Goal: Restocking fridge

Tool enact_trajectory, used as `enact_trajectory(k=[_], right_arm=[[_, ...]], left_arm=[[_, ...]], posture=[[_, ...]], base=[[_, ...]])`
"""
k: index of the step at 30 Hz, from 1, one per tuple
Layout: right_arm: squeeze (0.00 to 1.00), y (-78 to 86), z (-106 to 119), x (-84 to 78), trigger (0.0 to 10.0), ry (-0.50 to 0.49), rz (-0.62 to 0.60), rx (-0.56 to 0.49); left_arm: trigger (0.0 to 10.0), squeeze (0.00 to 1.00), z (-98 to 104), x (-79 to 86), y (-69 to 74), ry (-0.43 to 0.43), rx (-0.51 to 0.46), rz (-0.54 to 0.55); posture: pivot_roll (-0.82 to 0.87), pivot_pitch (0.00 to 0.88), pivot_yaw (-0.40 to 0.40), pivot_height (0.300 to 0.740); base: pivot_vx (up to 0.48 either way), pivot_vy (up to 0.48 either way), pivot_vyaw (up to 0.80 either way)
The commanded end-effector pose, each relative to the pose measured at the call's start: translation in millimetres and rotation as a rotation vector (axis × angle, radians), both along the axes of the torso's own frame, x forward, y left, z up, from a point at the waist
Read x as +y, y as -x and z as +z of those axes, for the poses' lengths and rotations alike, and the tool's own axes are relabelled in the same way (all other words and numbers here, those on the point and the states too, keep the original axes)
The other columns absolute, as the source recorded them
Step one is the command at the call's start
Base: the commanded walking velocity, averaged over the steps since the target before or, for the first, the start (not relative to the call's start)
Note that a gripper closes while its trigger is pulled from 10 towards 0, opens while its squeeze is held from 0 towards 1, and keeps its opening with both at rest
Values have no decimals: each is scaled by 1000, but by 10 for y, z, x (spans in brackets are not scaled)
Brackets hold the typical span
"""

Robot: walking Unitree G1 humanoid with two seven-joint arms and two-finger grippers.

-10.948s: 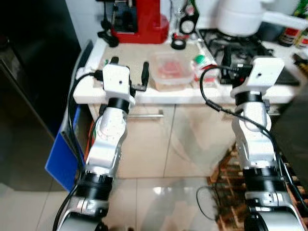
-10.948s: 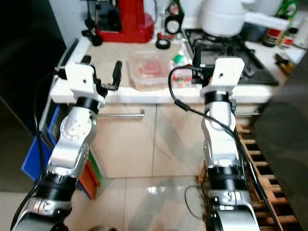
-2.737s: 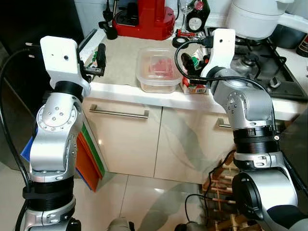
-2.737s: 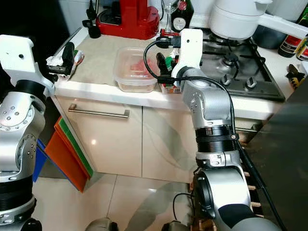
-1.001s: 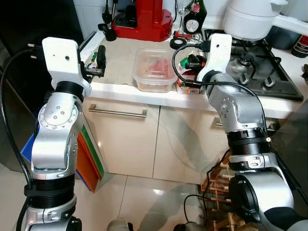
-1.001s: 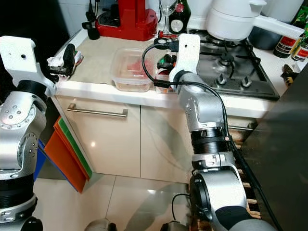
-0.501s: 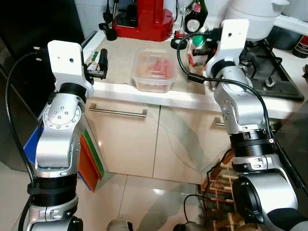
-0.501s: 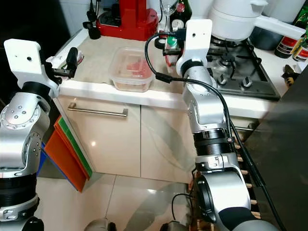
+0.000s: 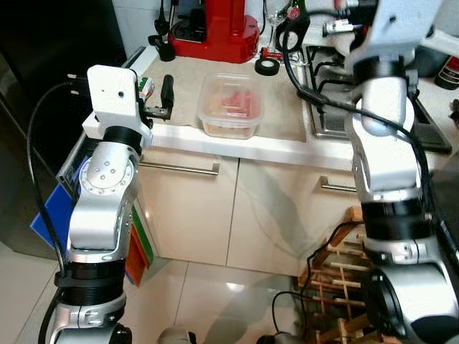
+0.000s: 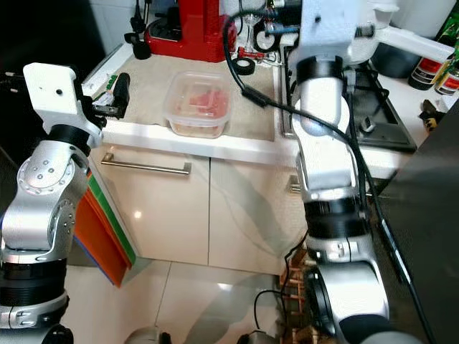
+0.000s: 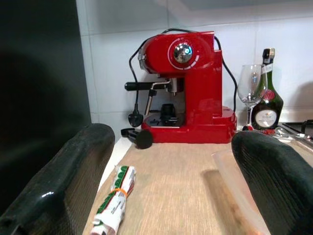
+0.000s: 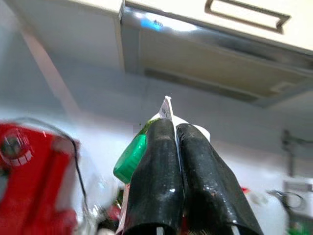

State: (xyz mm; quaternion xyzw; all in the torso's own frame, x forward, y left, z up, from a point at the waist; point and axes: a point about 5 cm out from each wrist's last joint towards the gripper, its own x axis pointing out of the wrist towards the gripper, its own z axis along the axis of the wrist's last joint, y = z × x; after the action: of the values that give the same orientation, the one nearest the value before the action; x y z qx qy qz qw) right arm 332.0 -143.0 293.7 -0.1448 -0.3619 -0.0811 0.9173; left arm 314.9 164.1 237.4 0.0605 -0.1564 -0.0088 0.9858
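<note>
A clear lidded container of raw meat [image 9: 231,104] sits on the beige mat on the counter. My left gripper [image 9: 156,97] hovers open at the counter's left edge, its two fingers wide apart, level with a green-and-white tube packet [image 11: 115,197] lying on the mat. My right arm [image 9: 384,93] is raised high above the stove. In the right wrist view my right gripper [image 12: 175,128] is shut on a white carton with a green cap [image 12: 131,159], held in the air against the wall and the cabinet underside.
A red coffee machine [image 9: 215,29] stands at the back of the counter, with a wine glass [image 11: 251,88] and a dark bottle [image 11: 266,105] beside it. A black tape roll [image 9: 268,66] lies behind the container. The gas stove [image 9: 430,122] is at right, the dark fridge [image 9: 50,64] at left, and a wooden rack [image 9: 344,244] on the floor.
My right gripper has lifted the carton off the counter beside the container and carried it up and right over the stove. The left gripper has shifted slightly right along the counter edge.
</note>
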Motion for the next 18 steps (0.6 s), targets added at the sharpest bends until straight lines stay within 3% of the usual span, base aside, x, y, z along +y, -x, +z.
enact_trajectory(k=[1, 9, 14, 18], right_arm=[[0, 127, -58, 3, 10000, 14, -23, -47], [0, 342, -436, -34, 10000, 34, -76, 13], [0, 321, -515, -52, 10000, 40, -97, 35], [0, 259, -613, -67, 10000, 33, -94, 96]], left_arm=[[10000, 0, -91, -57, -6, 8, 14, -11], [10000, 0, -126, -182, 34, -1, -21, -55], [10000, 0, -88, -249, -15, -26, -46, -69], [10000, 0, -99, -252, -60, -10, -45, -74]], posture=[[72, 0, -47, 726], [41, 0, -37, 726], [22, 0, -32, 726], [17, 0, -33, 726]], base=[[0, 0, 0], [0, 0, 0], [0, 0, 0], [-251, 0, 0]])
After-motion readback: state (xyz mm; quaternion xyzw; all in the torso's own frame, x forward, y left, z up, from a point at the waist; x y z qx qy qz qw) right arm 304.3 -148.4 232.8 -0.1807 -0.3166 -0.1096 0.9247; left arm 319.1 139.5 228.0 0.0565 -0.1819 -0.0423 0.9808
